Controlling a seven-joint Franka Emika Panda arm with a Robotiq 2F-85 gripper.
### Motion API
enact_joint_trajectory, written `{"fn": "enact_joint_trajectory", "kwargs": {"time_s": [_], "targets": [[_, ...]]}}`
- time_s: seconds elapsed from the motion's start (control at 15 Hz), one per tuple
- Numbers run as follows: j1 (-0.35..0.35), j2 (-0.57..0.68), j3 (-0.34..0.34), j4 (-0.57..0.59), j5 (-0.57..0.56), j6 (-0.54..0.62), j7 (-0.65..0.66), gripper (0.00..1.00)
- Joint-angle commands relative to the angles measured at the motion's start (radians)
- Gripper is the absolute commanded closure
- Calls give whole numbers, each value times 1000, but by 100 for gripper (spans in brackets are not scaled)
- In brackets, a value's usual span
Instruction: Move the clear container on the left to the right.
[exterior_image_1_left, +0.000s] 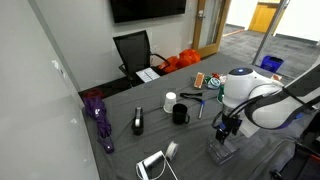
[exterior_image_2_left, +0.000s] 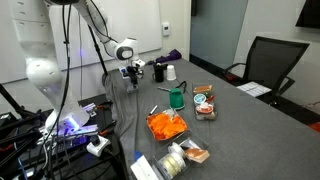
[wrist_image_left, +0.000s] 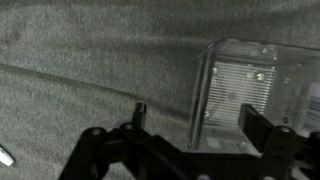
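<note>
Grey table (wrist_image_left: 80, 60) fills the wrist view, and the clear container (wrist_image_left: 245, 95) sits on it, off to one side of the picture and not in the middle. The gripper (wrist_image_left: 195, 125) hangs just above the table with its two fingers wide apart. They hold nothing.

One finger (wrist_image_left: 252, 125) looks like it is over the box and not beside it. If the arm goes straight down from here, I think that finger could hit the top and push or tip the box. The box is see-through and light, so it could also slide away if only one finger touches it.

In an exterior view the clear container (exterior_image_1_left: 222, 150) is near the table's front edge, just under the gripper (exterior_image_1_left: 228, 128), well apart from the black mug (exterior_image_1_left: 180, 114). Only the wrist view shows the grid on the box bottom and how the fingers line up. In an exterior view the gripper (exterior_image_2_left: 132, 73) is far off, and the box is small.
</note>
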Motion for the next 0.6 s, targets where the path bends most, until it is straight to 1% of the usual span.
{"fn": "enact_joint_trajectory", "kwargs": {"time_s": [0.0, 0.07, 0.2, 0.53], "targets": [[22, 30, -25, 4, -29, 23, 25, 33], [23, 33, -26, 4, -29, 23, 26, 42], [24, 35, -27, 4, -25, 23, 24, 55], [20, 22, -21, -5, -15, 32, 11, 91]]}}
